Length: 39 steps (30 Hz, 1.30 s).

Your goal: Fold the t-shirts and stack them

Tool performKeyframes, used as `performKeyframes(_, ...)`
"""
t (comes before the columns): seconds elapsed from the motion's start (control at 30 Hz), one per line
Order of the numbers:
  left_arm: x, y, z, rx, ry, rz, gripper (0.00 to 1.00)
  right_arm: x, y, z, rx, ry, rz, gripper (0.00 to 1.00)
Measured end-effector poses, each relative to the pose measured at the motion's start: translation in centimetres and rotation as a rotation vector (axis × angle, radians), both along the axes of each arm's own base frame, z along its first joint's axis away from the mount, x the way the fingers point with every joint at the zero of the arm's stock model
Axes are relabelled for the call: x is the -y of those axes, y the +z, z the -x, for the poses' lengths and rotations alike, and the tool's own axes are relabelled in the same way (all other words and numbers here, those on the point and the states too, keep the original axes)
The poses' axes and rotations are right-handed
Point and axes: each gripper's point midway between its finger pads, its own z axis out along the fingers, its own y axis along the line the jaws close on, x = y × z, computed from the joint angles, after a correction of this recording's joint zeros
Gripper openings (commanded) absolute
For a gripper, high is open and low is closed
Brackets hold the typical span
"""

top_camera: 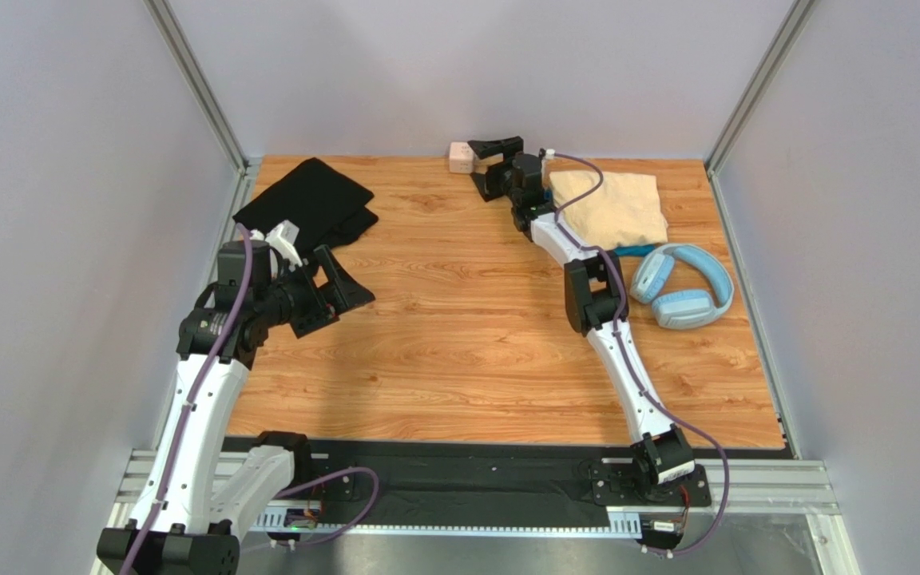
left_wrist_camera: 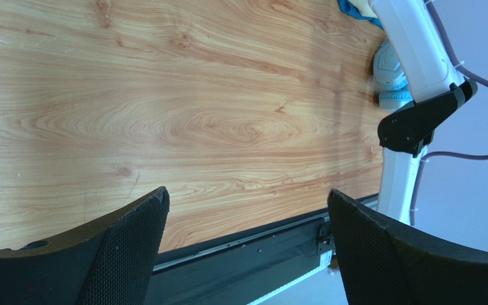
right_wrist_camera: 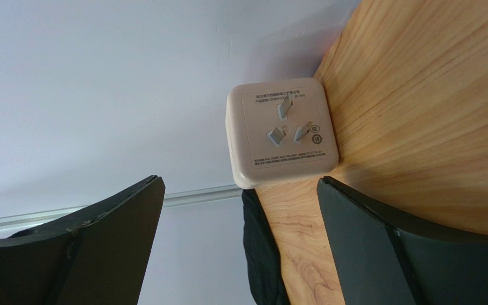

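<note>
One black t-shirt (top_camera: 309, 206); one cream t-shirt (top_camera: 616, 206); one blue t-shirt (top_camera: 639, 249); one headset (top_camera: 683, 288); one plug adapter (top_camera: 462, 156).

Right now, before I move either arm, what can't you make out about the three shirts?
Bright blue cloth shirt: top view, only a sliver shows beside the pale cream-beige cloth shirt, which seems to cover the rest.
Plain black cloth shirt: top view, too dark to read its folds.
Cream-beige shirt: top view, the right arm crosses its left edge.

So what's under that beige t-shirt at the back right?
A strip of bright blue cloth pokes out at the near edge of the beige t-shirt, beside the headphones. The rest is covered, so I can't tell how far under it reaches.
</note>
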Motion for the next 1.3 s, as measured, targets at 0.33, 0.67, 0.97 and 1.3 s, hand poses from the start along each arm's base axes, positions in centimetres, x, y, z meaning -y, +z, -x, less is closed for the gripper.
performKeyframes(0.33,-0.2,-0.7,-0.3,-0.04,0.008,-0.015,0.98,-0.6,0.1,-0.3,0.022,-0.048,-0.029,1.0)
performKeyframes(0.67,-0.2,-0.9,-0.6,-0.056,0.01,-0.021,0.98,-0.8,0.2,-0.3,0.023,-0.068,-0.045,1.0)
performKeyframes(0.97,-0.8,-1.4,-3.1,-0.048,0.046,-0.051,0.96,-1.2,0.3,0.3,0.038,-0.02,-0.058,1.0)
performKeyframes(1.3,-0.5,-4.5,-15.0,-0.04,0.098,-0.035,0.93,-2.2,-0.6,5.2,-0.044,0.263,0.022,1.0)
